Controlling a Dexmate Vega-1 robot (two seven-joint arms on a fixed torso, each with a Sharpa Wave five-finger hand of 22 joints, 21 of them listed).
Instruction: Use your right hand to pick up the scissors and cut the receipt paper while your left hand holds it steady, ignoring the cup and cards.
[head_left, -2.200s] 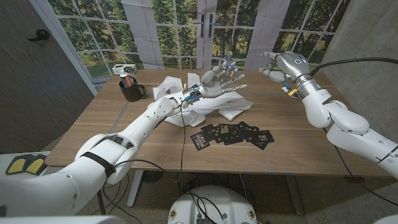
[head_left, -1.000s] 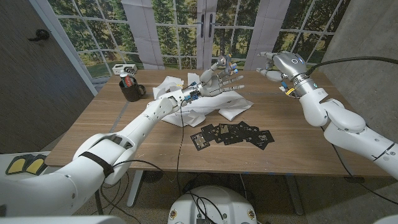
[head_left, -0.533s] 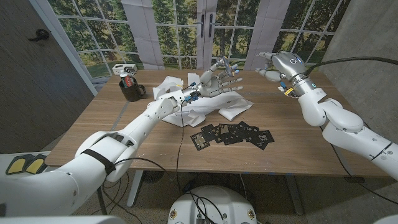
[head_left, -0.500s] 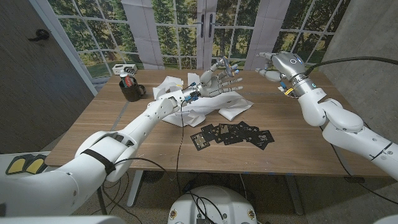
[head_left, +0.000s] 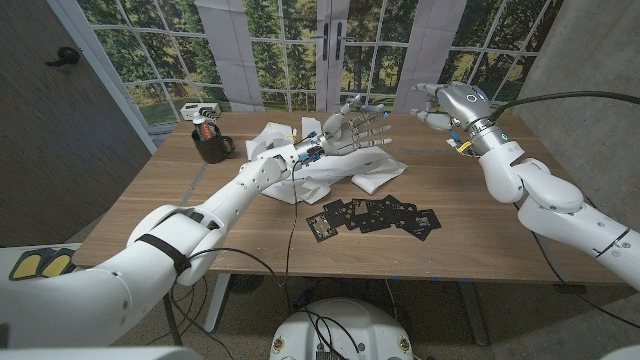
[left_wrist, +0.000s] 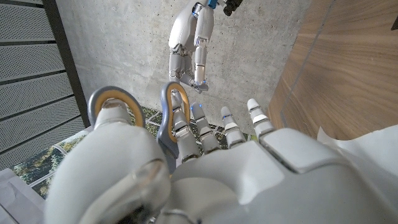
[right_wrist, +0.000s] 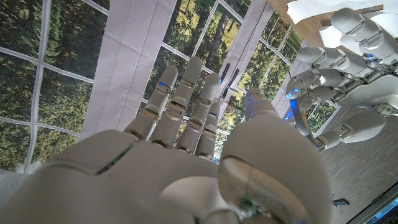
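My left hand is raised over the far middle of the table. It holds the scissors, whose grey and orange loops sit on its thumb and a finger in the left wrist view. The blades are hidden. My right hand hovers in the air to the right of it, a short gap away, with its fingers apart and nothing in them. It also shows as the right hand facing the left one. The white crumpled receipt paper lies on the table under my left forearm.
A black cup stands at the table's far left, with a small white box behind it. Several black cards are scattered in the table's middle, in front of the paper. Windows and a door stand behind the table.
My left hand has turned a little with the scissors, so their loops show less in the head view. My right hand has stayed about where it was.
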